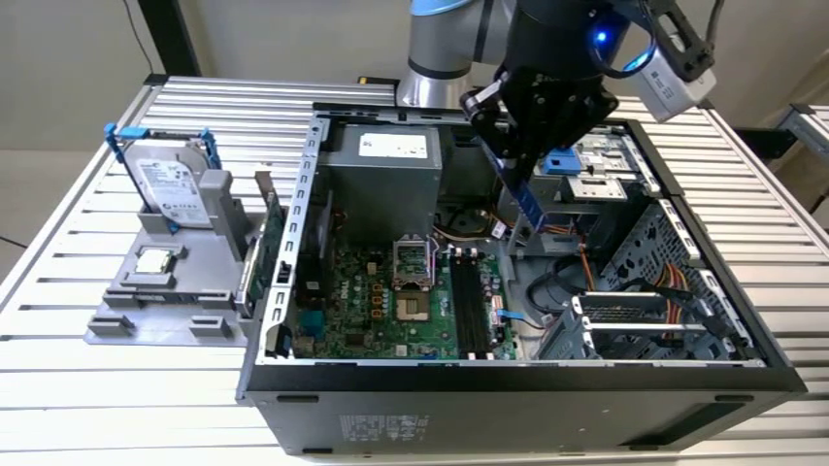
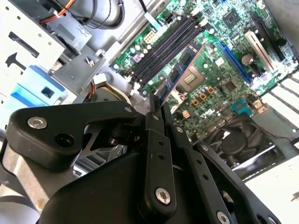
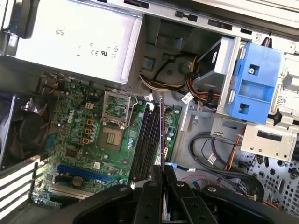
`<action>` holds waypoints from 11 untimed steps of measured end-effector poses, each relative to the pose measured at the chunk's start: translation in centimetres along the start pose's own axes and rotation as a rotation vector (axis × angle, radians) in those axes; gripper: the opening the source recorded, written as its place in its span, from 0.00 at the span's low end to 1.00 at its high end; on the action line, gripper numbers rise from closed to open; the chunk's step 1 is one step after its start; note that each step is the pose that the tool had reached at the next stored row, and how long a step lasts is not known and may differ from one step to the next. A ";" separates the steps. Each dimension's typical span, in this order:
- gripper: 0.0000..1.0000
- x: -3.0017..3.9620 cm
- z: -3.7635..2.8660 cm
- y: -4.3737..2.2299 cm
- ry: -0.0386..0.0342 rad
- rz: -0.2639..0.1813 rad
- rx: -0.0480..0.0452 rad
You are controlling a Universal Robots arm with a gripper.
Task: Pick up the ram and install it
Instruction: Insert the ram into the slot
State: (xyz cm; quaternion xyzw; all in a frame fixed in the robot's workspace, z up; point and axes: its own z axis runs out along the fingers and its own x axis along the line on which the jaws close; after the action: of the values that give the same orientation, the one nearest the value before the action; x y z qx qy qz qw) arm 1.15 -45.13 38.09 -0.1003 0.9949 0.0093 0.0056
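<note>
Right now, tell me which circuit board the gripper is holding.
The ram, the narrow blue stick shut in the gripper above the motherboard, unlike the green card standing outside the case.

gripper [image 2: 156, 105]: matt black plastic — steel screws
ram [image 2: 180, 72]: glossy circuit board
table [image 1: 78, 388]: ribbed bare metal

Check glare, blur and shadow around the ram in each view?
Exterior view: even light, blue glow on the arm, ram dark against the case. Second wrist view: gripper close and soft, white glare on the drive cage. First wrist view: ram edge-on, a thin line; power supply washed pale.
</note>
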 end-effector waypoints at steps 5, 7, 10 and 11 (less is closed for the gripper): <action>0.00 0.00 0.01 0.00 -0.0007 0.038 0.0005; 0.00 0.00 0.01 0.00 -0.0008 0.044 0.0005; 0.00 0.00 0.01 0.00 -0.0009 0.048 0.0006; 0.00 0.00 0.01 0.00 -0.0009 0.049 0.0006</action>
State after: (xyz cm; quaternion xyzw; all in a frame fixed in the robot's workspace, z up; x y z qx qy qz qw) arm 1.15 -45.13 38.08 -0.0760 0.9971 0.0092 0.0058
